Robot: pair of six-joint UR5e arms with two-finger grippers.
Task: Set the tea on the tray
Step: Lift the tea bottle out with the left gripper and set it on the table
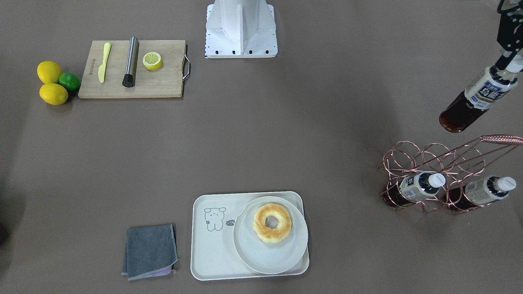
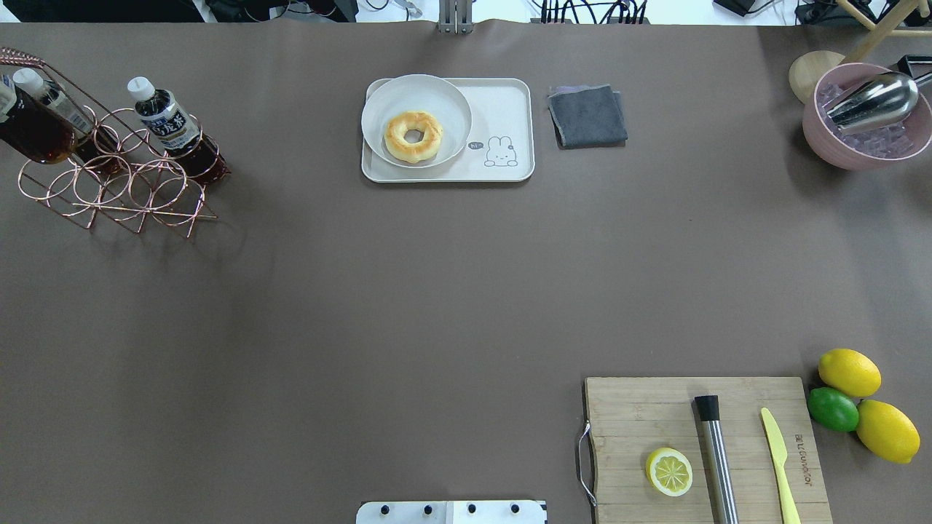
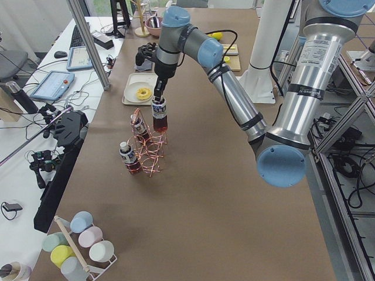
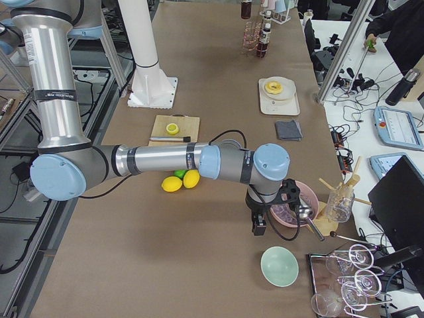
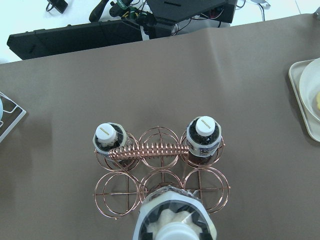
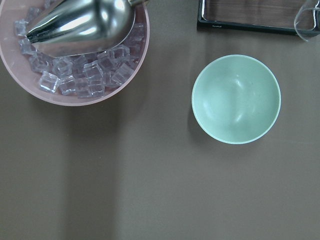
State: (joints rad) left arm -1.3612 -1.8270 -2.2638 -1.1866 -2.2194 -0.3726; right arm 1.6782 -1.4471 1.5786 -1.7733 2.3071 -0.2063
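Tea (image 1: pixel 476 100) hangs from left gripper (image 1: pixel 508 62) above wire rack (image 1: pixel 433 163).

The tray (image 2: pixel 510 102) was set at the far middle of the table (image 2: pixel 364 291), the plate (image 2: pixel 444 94) laid on its left part and the doughnut (image 2: pixel 413 136) on the plate. The cloth (image 2: pixel 587 115) was laid just right of the tray. At the far left the rack (image 2: pixel 109 193) was stood, two bottles (image 2: pixel 171 127) lodged in its far row; the tea (image 1: pixel 476 98) was held above it in the left gripper (image 1: pixel 508 61). At the near right the cutting board (image 2: pixel 633 415) was placed, bearing the lemon half (image 2: pixel 668 471), the rod (image 2: pixel 717 458) and the knife (image 2: pixel 779 458) from left to right. Two lemons (image 2: pixel 849 372) and a lime (image 2: pixel 832 408) were grouped just right of it.
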